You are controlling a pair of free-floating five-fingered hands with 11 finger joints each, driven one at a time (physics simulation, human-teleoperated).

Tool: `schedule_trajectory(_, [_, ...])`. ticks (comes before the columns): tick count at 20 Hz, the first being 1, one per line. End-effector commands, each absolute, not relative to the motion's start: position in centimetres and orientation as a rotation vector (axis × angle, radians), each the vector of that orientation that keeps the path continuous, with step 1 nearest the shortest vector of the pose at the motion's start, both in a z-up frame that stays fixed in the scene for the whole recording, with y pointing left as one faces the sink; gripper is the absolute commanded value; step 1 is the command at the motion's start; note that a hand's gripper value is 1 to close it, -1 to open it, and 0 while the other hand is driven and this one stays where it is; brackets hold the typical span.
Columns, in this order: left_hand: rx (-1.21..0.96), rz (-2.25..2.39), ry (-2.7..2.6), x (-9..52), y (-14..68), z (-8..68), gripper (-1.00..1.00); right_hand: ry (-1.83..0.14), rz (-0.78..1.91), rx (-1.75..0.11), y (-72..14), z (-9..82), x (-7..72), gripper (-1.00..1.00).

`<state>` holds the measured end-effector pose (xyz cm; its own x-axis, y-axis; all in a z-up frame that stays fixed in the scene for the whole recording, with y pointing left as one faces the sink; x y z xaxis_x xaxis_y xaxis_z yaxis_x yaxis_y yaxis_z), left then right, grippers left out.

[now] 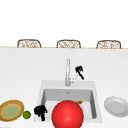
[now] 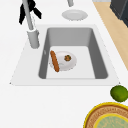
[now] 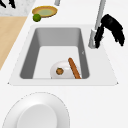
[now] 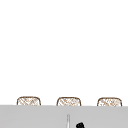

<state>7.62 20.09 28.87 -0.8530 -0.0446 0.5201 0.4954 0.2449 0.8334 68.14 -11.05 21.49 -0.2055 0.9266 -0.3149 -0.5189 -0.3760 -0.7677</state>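
Observation:
My right hand point(image 1: 79, 70) hangs just right of the tall faucet point(image 1: 67, 72), behind the sink point(image 1: 93, 100). Its fingers are straight and slant down away from the faucet. The right side view has this hand point(image 3: 112, 30) close beside the spout point(image 3: 97, 27), and the left side view has the hand point(image 2: 28, 10) behind the spout point(image 2: 31, 27). In the basin lies a white plate point(image 2: 63, 62) carrying a sausage point(image 2: 54, 61) and a small brown round piece point(image 2: 67, 58). My left hand point(image 1: 40, 111) floats at the sink's front left corner, near a lime point(image 1: 26, 114).
A large red ball point(image 1: 67, 115) stands before the sink's front edge. A yellow-rimmed bowl point(image 1: 11, 110) lies at the left by the lime. A white plate point(image 1: 115, 106) rests on the counter at the right. Three wicker chair backs point(image 1: 68, 44) line the far edge.

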Motion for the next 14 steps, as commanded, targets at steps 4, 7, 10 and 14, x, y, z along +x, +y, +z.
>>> schedule_trajectory(4, [-0.411, -1.643, -2.083, 7.6, 20.1, 28.9, 0.00, -0.691, 1.746, -0.944, -11.7, 23.2, 67.3, -1.00])
schedule_trajectory(7, [-0.411, -1.643, -2.083, 7.6, 20.1, 28.9, 0.00, -0.707, 1.760, -0.981, -11.7, 23.1, 66.4, -1.00])
schedule_trajectory(10, [-0.411, -1.643, -2.083, 7.6, 20.1, 28.9, 0.00, -0.715, 1.767, -1.006, -11.7, 23.3, 64.9, -1.00])
schedule_trajectory(14, [-0.411, -1.643, -2.083, 7.6, 20.1, 28.9, 0.00, -0.779, 1.727, -1.040, -12.2, 24.5, 63.4, -1.00])
